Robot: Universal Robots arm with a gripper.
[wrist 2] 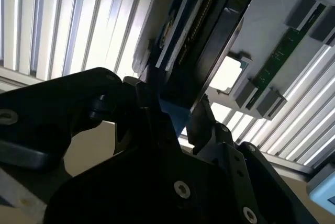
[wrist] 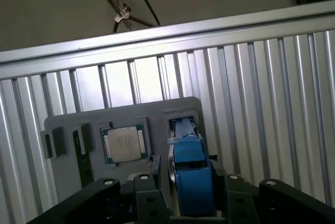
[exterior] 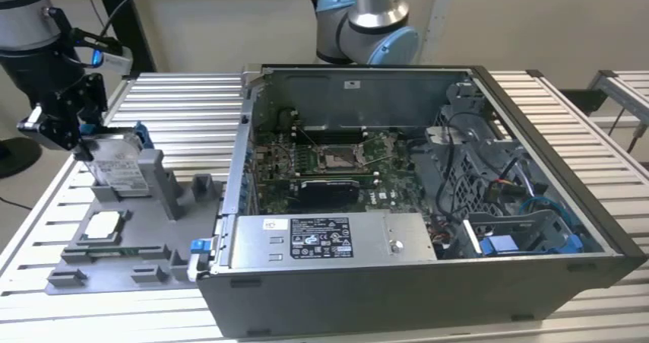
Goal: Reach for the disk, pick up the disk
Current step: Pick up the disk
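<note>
Jaws are open around the disk (exterior: 120,169) at its upper edge.

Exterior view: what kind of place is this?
Probably a robotics lab bench for computer assembly: an open computer case on a slatted metal table, a grey fixture holding parts, and a robot arm.

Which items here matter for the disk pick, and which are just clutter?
Job:
disk, upright in the grey fixture
gripper, open around it

Lying about:
CPU chip and memory module on that fixture
open computer case
second robot arm behind it
</note>
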